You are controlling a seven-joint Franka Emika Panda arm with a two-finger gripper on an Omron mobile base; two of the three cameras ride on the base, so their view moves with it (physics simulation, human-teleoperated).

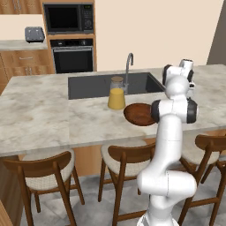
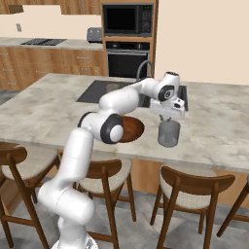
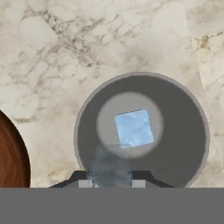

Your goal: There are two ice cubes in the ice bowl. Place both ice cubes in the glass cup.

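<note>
The glass cup (image 3: 175,144) stands on the marble counter, seen straight down in the hand view, with one pale blue ice cube (image 3: 133,128) lying flat on its bottom. My gripper (image 3: 111,183) hangs right over the cup's near rim, shut on a second ice cube (image 3: 109,164), a blurred pale blue block between the fingertips. In the right base view the gripper (image 2: 168,118) sits just above the cup (image 2: 168,134). The dark wooden ice bowl (image 2: 132,129) (image 1: 139,114) rests just left of the cup, and its rim (image 3: 11,153) shows at the hand view's left edge.
A glass jar of orange juice (image 1: 116,93) stands behind the bowl, at the edge of the dark sink (image 1: 97,86) with its faucet (image 1: 129,66). Wooden stools (image 1: 126,159) line the counter's near side. An oven and microwave stand at the back wall.
</note>
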